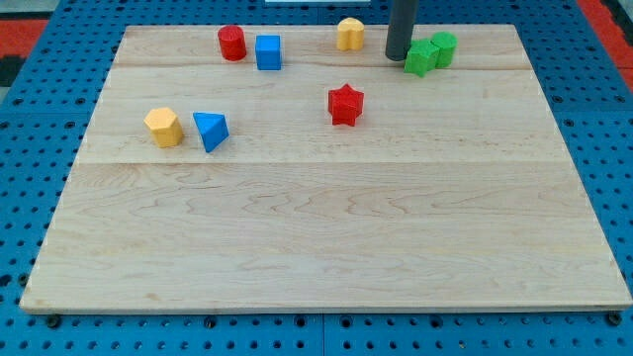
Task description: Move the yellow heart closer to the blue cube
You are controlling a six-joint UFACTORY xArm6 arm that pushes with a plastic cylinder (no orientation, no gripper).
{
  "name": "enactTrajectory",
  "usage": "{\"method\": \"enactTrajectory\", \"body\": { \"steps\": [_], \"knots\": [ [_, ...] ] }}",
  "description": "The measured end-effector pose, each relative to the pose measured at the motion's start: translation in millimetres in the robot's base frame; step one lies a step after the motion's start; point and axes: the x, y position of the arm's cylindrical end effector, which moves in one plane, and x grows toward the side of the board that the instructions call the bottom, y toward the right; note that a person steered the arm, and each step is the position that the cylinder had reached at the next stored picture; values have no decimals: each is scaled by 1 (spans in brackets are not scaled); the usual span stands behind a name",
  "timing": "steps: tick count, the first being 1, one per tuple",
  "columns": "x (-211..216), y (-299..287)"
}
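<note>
The yellow heart (350, 34) lies near the view's top, right of centre. The blue cube (268, 51) sits to its left, with a red cylinder (231, 43) just left of the cube. My tip (397, 56) rests on the board just right of the yellow heart, a short gap apart, and just left of the green blocks.
A green star (421, 57) and a green cylinder (443, 48) touch each other right of my tip. A red star (345, 104) lies below the heart. A yellow hexagon (163, 127) and a blue triangular block (211, 130) sit at the view's left. The wooden board (326, 247) lies on a blue pegboard.
</note>
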Motion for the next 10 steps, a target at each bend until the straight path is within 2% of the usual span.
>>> {"method": "enactTrajectory", "body": {
  "steps": [1, 2, 4, 5, 6, 8, 9, 10],
  "knots": [
    [12, -11],
    [-1, -13],
    [-62, -40],
    [-58, -40],
    [-26, -51],
    [-64, -54],
    [-32, -80],
    [-20, -89]
  ]
}}
